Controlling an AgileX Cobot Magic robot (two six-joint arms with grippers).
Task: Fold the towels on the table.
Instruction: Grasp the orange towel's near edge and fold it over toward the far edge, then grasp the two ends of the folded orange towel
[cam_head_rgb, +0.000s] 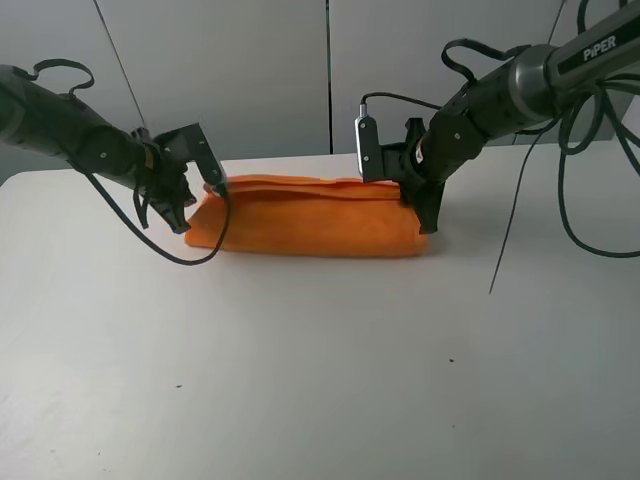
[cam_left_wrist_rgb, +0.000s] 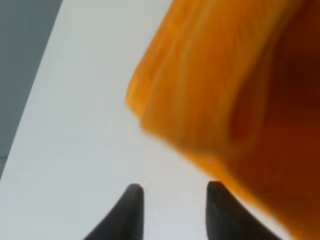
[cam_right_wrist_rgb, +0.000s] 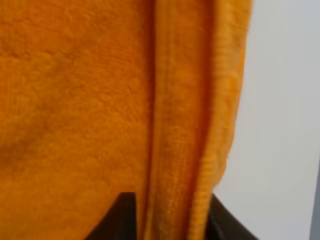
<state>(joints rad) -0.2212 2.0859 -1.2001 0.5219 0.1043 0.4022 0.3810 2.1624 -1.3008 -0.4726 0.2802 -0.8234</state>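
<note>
Towel (cam_head_rgb: 310, 225): orange, folded into a long strip, far middle of table (cam_head_rgb: 320, 390); no label showing.
Left gripper (cam_left_wrist_rgb: 172, 195): at the strip's left end, jaws parted, empty.
Right gripper (cam_right_wrist_rgb: 172, 202): at the right end, jaws parted astride edge folds; pinching or slack, cannot tell.
Step, likely: lengthwise fold laid, release.
Next: regrip one end, fold crosswise, corners matched.
Writing: "PiPER" (cam_head_rgb: 600, 47) on right arm.

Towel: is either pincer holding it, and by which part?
Left pincer holds nothing; bare table shows between its tips. Right pincer straddles the towel at its layered edge; a grip cannot be told.
</note>
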